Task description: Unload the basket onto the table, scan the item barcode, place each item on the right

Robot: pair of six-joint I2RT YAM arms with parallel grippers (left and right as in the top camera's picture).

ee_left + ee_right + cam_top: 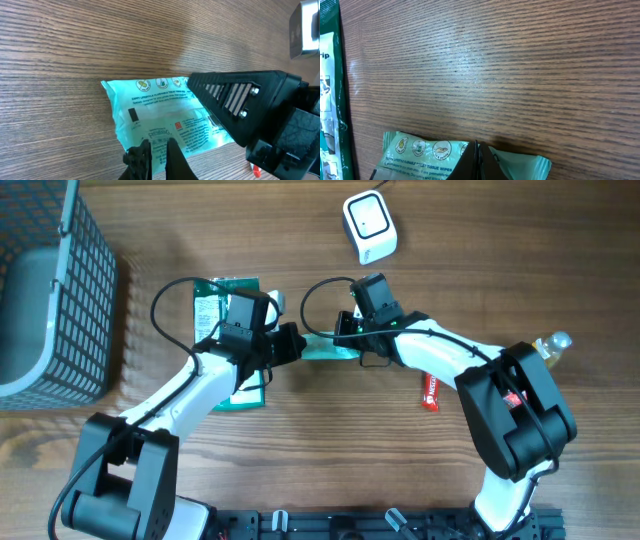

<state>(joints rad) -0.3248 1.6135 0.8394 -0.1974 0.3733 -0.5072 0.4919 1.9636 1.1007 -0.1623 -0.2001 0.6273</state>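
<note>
Teal wipes packet (165,115) (printed side up) is shown near the middle of the wooden table (300,240), held by the right arm. The clenched left gripper (157,155) is empty above it; one edge is clamped by the right gripper (476,160), closed on it. The white scanner (369,225) is seen well apart, towards the far edge. A grey basket (60,290) is placed on the left arm's side.

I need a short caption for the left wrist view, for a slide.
The right fingers pinch a teal wipes packet over the wooden table.
</note>
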